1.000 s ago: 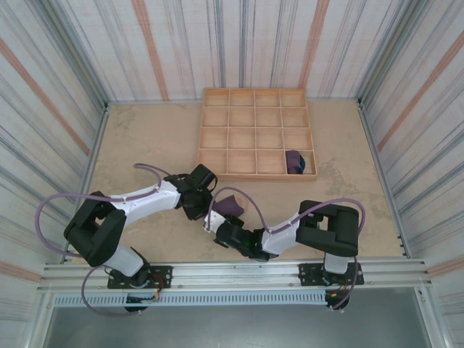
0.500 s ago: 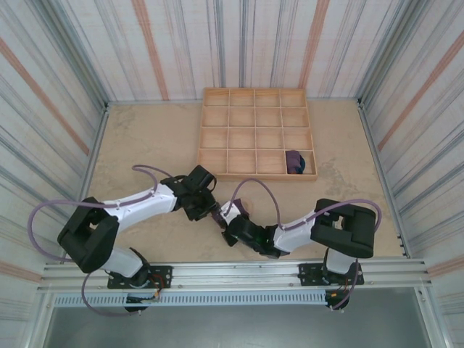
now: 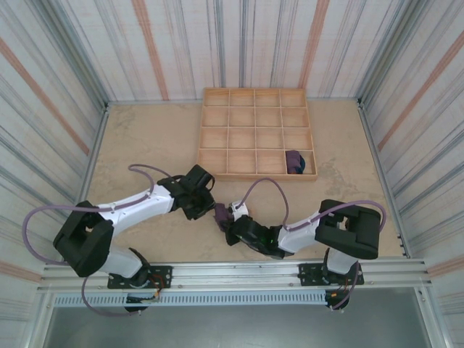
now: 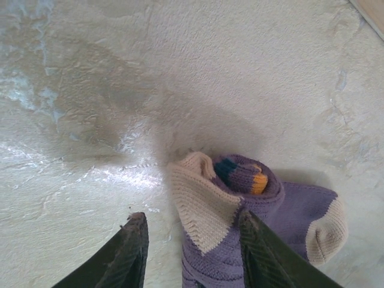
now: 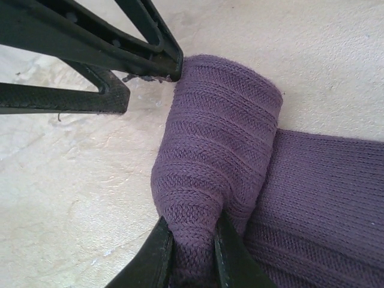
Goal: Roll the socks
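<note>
Partly rolled socks (image 4: 252, 210) on the mottled beige tabletop (image 4: 270, 72), near the arms: fine-ribbed purple knit wound into a plump cylinder, with peach cuff and toe, teal and orange at the core. Right end effector (image 5: 192, 231) pinching the roll's end between narrow black fingers. Left end effector (image 4: 191, 217) spread, one tapered tip touching the roll. Second purple bundle (image 3: 293, 161) in the gridded wooden tray (image 3: 254, 90), nearest row, right-hand compartment.

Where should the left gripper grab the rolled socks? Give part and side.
The rolled end, jaws across the loose peach cuff, coming from above opposite the right gripper, which pinches the purple fold. The cuff flap wraps the spiral, so clamping it should hold the roll.
</note>
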### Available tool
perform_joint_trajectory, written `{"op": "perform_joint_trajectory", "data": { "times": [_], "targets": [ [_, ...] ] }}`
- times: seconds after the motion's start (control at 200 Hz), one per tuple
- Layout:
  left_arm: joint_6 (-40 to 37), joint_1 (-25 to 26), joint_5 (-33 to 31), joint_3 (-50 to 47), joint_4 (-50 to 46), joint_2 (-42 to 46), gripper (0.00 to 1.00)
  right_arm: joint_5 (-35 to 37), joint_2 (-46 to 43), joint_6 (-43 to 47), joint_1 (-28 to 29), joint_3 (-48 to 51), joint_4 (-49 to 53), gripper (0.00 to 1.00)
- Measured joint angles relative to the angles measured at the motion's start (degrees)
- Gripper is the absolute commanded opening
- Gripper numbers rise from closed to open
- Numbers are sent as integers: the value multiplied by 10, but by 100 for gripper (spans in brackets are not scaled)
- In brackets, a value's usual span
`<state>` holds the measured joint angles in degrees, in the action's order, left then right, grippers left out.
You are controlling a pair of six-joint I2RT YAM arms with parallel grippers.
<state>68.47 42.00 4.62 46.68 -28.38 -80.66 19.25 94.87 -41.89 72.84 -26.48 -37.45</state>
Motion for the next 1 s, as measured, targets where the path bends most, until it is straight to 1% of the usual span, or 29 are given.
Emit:
{"op": "perform_joint_trajectory", "data": {
  "times": [0.125, 0.25, 0.421, 0.581, 0.676, 0.802, 0.997],
  "targets": [
    [-34, -5, -1, 7, -16, 3, 47, 3, 7, -8, 9, -5, -2, 0],
    [-82, -21, 0, 42, -43, 3, 48, 6, 11, -10, 14, -7, -4, 0],
    [-144, -35, 8, 78, -51, 2, 48, 23, 16, -9, 33, -16, 1, 0],
    [-204, -45, 18, 124, -85, -30, 47, 29, 11, -17, 49, -7, -3, 0],
    [-225, -45, 18, 147, -98, -39, 47, 15, 2, -44, 49, 8, -13, 0],
    [-233, -45, 21, 145, -98, -38, 46, -15, -3, -86, 44, 31, -43, 0],
    [-232, -44, 34, 122, -90, -37, 45, -77, 13, -167, 34, 81, -151, 0]
  ]
}}
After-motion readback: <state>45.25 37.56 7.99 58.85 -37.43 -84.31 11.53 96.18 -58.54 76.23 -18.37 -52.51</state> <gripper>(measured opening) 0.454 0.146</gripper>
